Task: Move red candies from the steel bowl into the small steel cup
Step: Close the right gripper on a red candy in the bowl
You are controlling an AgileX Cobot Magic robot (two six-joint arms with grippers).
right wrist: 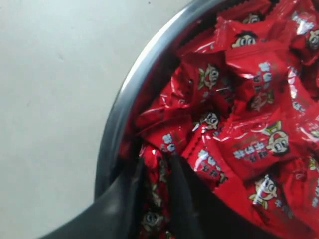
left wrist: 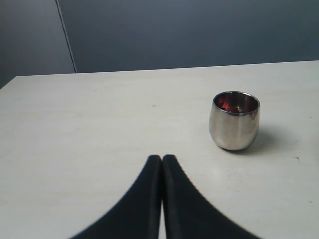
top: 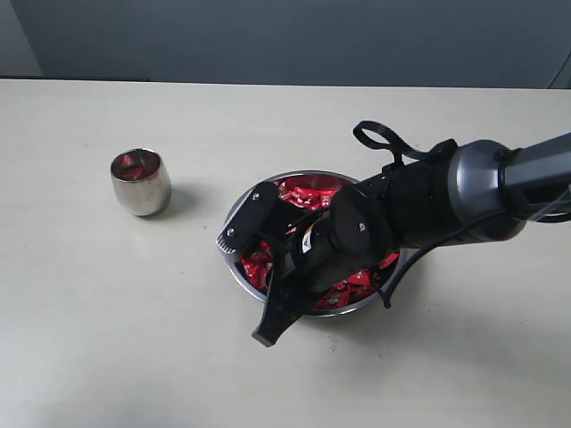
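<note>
The steel bowl sits at the table's middle, heaped with red candies. My right gripper reaches down into the bowl near its rim, shut on one red candy pinched between the black fingers. The small steel cup stands upright to the left of the bowl, with red showing inside it. In the left wrist view my left gripper hovers over bare table short of the cup, fingers pressed together and holding nothing. The exterior view does not show the left arm.
The right arm stretches in from the right edge over the bowl's right half, with a cable loop above it. Pale table surrounds cup and bowl. A dark wall stands behind the table's far edge.
</note>
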